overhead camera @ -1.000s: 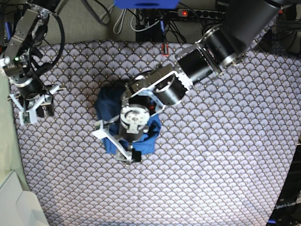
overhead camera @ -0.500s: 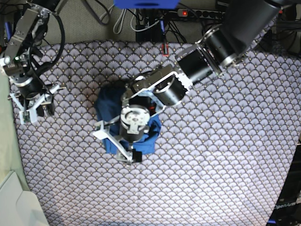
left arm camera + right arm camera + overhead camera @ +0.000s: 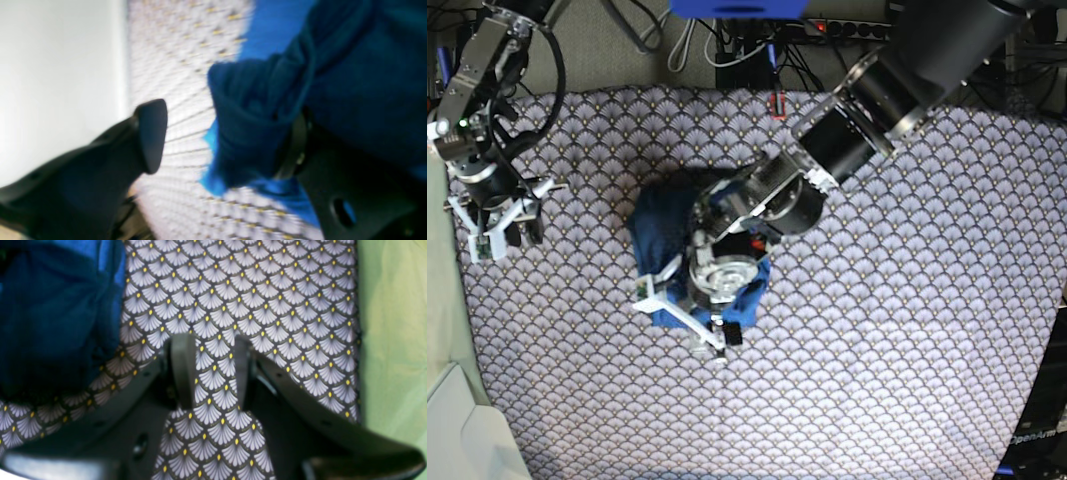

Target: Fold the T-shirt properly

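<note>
Our left gripper (image 3: 230, 136) stood spread over the bunched T-shirt (image 3: 659, 222); closing there risked pinching several layers.

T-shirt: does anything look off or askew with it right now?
Yes. The T-shirt is folded into a compact, roughly rectangular bundle mid-table, but a little rumpled. In the left wrist view a bunched fold drapes over one finger of the open left gripper. The right gripper is off to the side over bare cloth.
</note>
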You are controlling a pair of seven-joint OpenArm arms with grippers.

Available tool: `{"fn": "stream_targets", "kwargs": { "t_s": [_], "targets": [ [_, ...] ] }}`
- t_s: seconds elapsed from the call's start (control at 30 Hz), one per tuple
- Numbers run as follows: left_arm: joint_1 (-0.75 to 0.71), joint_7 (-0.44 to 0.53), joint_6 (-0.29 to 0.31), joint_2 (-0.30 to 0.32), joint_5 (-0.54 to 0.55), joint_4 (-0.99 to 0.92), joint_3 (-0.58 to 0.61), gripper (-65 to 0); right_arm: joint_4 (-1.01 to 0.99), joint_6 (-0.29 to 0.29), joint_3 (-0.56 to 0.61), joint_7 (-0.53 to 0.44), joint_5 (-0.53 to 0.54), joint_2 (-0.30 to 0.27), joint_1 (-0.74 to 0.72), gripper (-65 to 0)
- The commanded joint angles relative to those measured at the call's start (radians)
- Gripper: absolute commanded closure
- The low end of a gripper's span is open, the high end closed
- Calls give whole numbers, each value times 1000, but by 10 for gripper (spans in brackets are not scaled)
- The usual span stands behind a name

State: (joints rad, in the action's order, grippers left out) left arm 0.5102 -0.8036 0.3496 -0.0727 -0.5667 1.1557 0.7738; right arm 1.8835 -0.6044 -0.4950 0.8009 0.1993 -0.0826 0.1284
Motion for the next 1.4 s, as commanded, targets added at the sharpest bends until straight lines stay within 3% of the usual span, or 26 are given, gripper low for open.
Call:
{"fn": "stream_targets", "kwargs": {
  "t_s": [0.0,0.13,0.7,0.87,1.07,1.2,1.27,1.37],
  "targets": [
    [32,-9,-8,-12,1,16,-6,-434,14,-4,-3,-22,13,-10,-9,-210],
    [35,-18,-4,-12,63,16,-4,-434,14,-4,-3,-21,13,-10,-9,-210],
    [86,-15,-14,-6,60,27,-14,-434,14,-4,-3,-21,13,5,-8,-210],
    [83,-10,-14,-39,60,54,-170,-434,14,-4,-3,-21,13,4,-8,-210],
    [60,-23,-14,-43,60,231,-374,-434,14,-4,-3,-21,13,1,-9,-210],
    [35,-122,-4,-29,60,324,-518,-428,21,-4,-3,-16,12,-3,-8,-210],
    [32,-225,-4,14,60,373,-590,-374,21,-4,-9,-15,10,-4,3,-197],
    [-25,-351,-2,112,67,447,-683,-179,23,-4,-4,-19,13,-42,43,-124]
  ]
}}
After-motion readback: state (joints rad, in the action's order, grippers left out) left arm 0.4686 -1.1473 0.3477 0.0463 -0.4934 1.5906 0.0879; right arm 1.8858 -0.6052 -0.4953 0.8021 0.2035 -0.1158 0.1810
